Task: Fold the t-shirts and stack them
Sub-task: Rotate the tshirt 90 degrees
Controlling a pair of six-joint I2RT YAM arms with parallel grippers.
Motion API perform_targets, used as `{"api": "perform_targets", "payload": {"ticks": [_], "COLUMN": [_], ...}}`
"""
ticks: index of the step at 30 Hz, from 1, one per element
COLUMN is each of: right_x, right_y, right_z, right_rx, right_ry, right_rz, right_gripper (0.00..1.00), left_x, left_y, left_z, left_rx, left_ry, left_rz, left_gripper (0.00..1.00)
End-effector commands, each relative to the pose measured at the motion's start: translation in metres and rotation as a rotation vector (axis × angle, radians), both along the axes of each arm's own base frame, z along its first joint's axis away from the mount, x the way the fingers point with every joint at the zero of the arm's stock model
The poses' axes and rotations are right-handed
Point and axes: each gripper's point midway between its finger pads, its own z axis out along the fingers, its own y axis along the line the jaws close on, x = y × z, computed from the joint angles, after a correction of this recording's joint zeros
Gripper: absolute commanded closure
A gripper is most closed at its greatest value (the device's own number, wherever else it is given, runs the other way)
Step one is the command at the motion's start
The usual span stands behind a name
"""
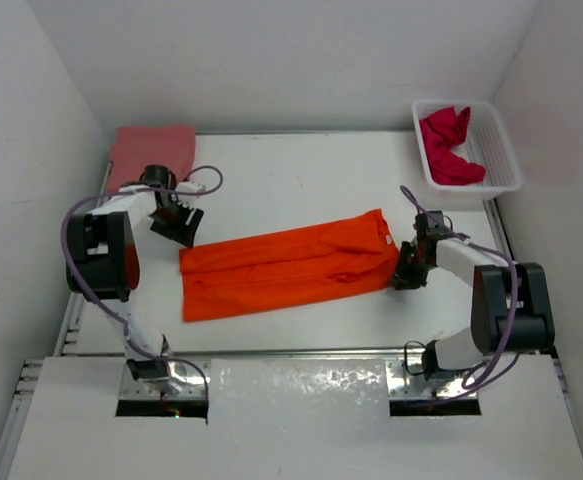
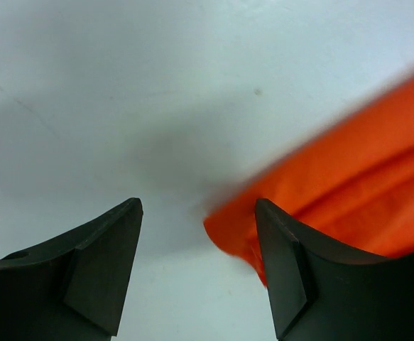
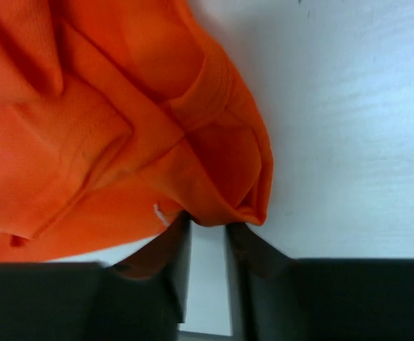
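White tabletop (image 1: pixel 301 170): salmon-pink t-shirt (image 1: pixel 151 150) folded at far-left corner. Nearby, left hand (image 2: pixel 196 206), jaws wide over a corner of orange t-shirt (image 1: pixel 291 265), nothing gripped. That shirt lies ctr, folded lengthwise into long strip. At its right end, right hand (image 3: pixel 208 224), jaws narrowly apart, cloth fold touching tips. Far right: crimson t-shirt (image 1: pixel 449 150) crumpled in basket (image 1: pixel 501 150).

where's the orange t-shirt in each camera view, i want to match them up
top external: the orange t-shirt lies mid-table as a long folded strip running left to right.
left wrist: right half of the picture, blurred, one corner pointing down-left.
right wrist: fills the upper left, its bunched edge reaching bottom centre.
shared landmark: the white table under the shirt, bare beside it in all three.
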Motion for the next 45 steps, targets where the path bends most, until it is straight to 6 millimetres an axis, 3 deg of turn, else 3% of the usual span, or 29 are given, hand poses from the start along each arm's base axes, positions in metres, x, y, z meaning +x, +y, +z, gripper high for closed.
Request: {"api": "perform_targets", "payload": {"ticks": [1, 4, 7, 8, 10, 11, 12, 13, 14, 15, 16, 17, 18, 19, 20, 22, 23, 24, 28, 31, 34, 35, 37, 38, 39, 41, 42, 44, 45], "right_x": [0.027, 0.04, 0.068, 0.094, 0.116, 0.148, 0.155, 0.168, 0.193, 0.201, 0.205, 0.227, 0.235, 0.238, 0.262, 0.283, 0.309, 0.322, 0.404, 0.438, 0.452, 0.454, 0.449, 0.45, 0.443, 0.436, 0.428, 0.405, 0.394], "right_y": [-0.006, -0.006, -0.009, -0.008, -0.007, -0.004, -0.001, 0.002, 0.004, 0.002, 0.002, 0.0, 0.0, 0.001, 0.005, 0.014, 0.019, 0.025, 0.037, 0.026, 0.013, 0.006, -0.002, -0.01, -0.015, -0.02, -0.021, -0.02, -0.015], "right_z": [-0.008, -0.018, -0.022, -0.01, -0.014, 0.006, -0.009, -0.009, 0.005, 0.0, -0.019, -0.011, -0.016, -0.037, -0.028, -0.034, -0.037, -0.036, -0.012, 0.005, 0.015, 0.028, 0.039, 0.069, 0.071, 0.098, 0.127, 0.162, 0.17], "right_rx": [-0.021, -0.023, -0.046, -0.052, -0.093, -0.105, -0.111, -0.105, -0.104, -0.11, -0.118, -0.133, -0.136, -0.134, -0.121, -0.102, -0.091, -0.083, -0.066, -0.067, -0.078, -0.075, -0.084, -0.097, -0.108, -0.13, -0.138, -0.145, -0.13], "right_ry": [-0.054, -0.013, -0.008, -0.049, -0.044, -0.093, -0.05, -0.047, -0.073, -0.061, -0.017, -0.05, -0.05, -0.015, -0.067, -0.092, -0.142, -0.171, -0.422, -0.567, -0.62, -0.642, -0.646, -0.688, -0.675, -0.701, -0.724, -0.731, -0.727], "right_rz": [-0.04, -0.03, -0.014, -0.004, 0.049, 0.068, 0.088, 0.096, 0.095, 0.091, 0.082, 0.067, 0.06, 0.05, 0.044, 0.044, 0.046, 0.051, -0.035, -0.127, -0.156, -0.163, -0.154, -0.147, -0.143, -0.116, -0.107, -0.082, -0.063], "right_gripper": [0.78, 0.88, 0.94, 0.94, 0.94, 0.95, 0.95, 0.95, 0.95, 0.94, 0.95, 0.95, 0.95, 0.95, 0.95, 0.95, 0.95, 0.95, 0.92, 0.79, 0.58, 0.53, 0.44, 0.42, 0.39, 0.39, 0.37, 0.35, 0.34], "left_x": [0.031, 0.022, 0.014, 0.013, 0.009, 0.006, 0.001, -0.001, -0.005, -0.009, -0.011, -0.013, -0.014, -0.014, -0.015, -0.014, -0.014, -0.014, -0.019, -0.025, -0.025, -0.025, -0.024, -0.023, -0.022, -0.021, -0.019, -0.015, -0.013], "left_y": [0.01, 0.011, 0.02, 0.033, 0.038, 0.042, 0.042, 0.041, 0.039, 0.037, 0.036, 0.035, 0.035, 0.032, 0.031, 0.026, 0.024, 0.021, 0.003, -0.012, -0.023, -0.026, -0.03, -0.03, -0.031, -0.032, -0.034, -0.039, -0.041], "left_z": [-0.002, -0.012, -0.003, 0.007, 0.014, 0.019, 0.018, 0.021, 0.02, 0.018, 0.02, 0.019, 0.02, 0.021, 0.021, 0.023, 0.023, 0.023, 0.014, 0.01, 0.01, 0.011, 0.014, 0.017, 0.018, 0.023, 0.026, 0.034, 0.038], "left_rx": [0.008, -0.013, -0.132, -0.156, -0.177, -0.17, -0.163, -0.166, -0.17, -0.175, -0.176, -0.178, -0.178, -0.189, -0.196, -0.216, -0.224, -0.232, -0.201, -0.21, -0.24, -0.252, -0.263, -0.262, -0.26, -0.258, -0.254, -0.252, -0.248], "left_ry": [-0.107, -0.077, -0.095, -0.12, -0.133, -0.145, -0.135, -0.139, -0.13, -0.12, -0.124, -0.121, -0.12, -0.122, -0.117, -0.121, -0.122, -0.12, -0.088, -0.064, -0.055, -0.056, -0.066, -0.077, -0.083, -0.097, -0.107, -0.138, -0.153], "left_rz": [0.094, 0.115, 0.182, 0.224, 0.239, 0.231, 0.224, 0.21, 0.198, 0.194, 0.19, 0.193, 0.194, 0.187, 0.182, 0.167, 0.153, 0.144, 0.057, 0.018, 0.013, 0.01, 0.0, -0.003, -0.009, -0.026, -0.049, -0.095, -0.116], "left_gripper": [0.37, 0.37, 0.36, 0.36, 0.36, 0.36, 0.36, 0.36, 0.36, 0.36, 0.36, 0.36, 0.36, 0.36, 0.36, 0.36, 0.36, 0.36, 0.35, 0.35, 0.35, 0.35, 0.35, 0.35, 0.35, 0.35, 0.35, 0.35, 0.35]}}
